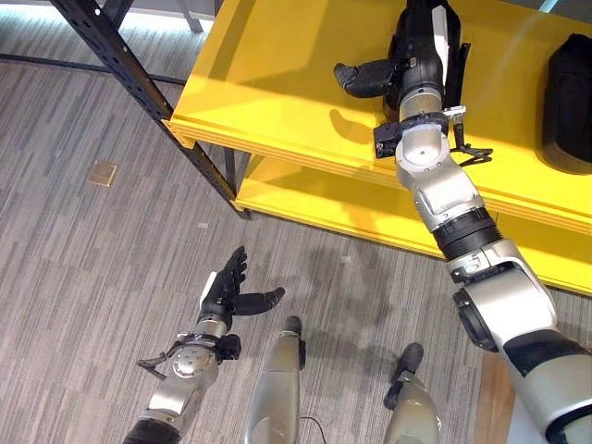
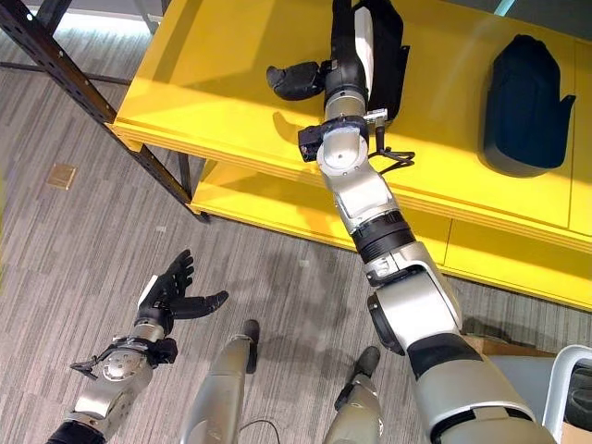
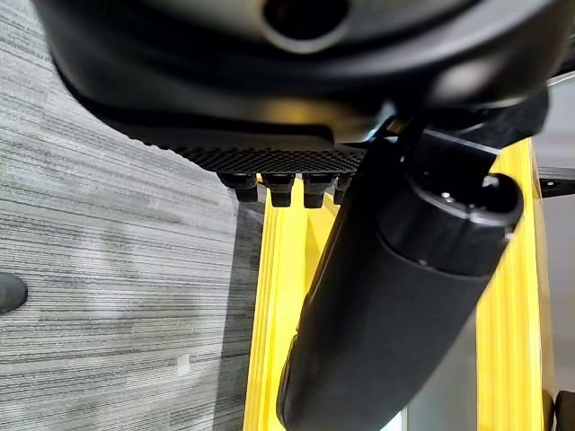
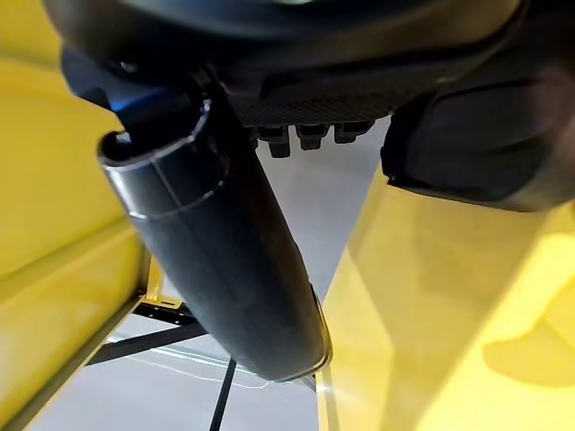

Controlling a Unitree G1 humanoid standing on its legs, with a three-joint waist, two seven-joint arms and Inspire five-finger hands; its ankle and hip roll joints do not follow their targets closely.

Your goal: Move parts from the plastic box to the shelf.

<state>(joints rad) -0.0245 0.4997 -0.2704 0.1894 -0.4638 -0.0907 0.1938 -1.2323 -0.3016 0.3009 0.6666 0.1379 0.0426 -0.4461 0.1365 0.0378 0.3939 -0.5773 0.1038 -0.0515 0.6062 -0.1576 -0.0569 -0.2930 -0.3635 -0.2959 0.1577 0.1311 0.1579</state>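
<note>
My right hand (image 2: 356, 42) reaches up over the top board of the yellow shelf (image 1: 268, 65). Its thumb (image 2: 296, 80) sticks out sideways and its fingers lie straight along a dark part (image 2: 396, 55) resting on the board. In the right wrist view the same dark part (image 4: 467, 135) sits just beside the fingertips (image 4: 296, 135), and the thumb (image 4: 216, 242) is held apart from it. A second dark rounded part (image 2: 523, 102) lies further right on the shelf. My left hand (image 1: 231, 289) hangs low over the floor, open and holding nothing.
The shelf has a lower yellow board (image 1: 370, 217) and a black metal post (image 1: 120, 65) at its left corner. A small brass plate (image 1: 102, 173) is set in the grey floor. The pale rim of a plastic box (image 2: 560, 384) shows at the lower right.
</note>
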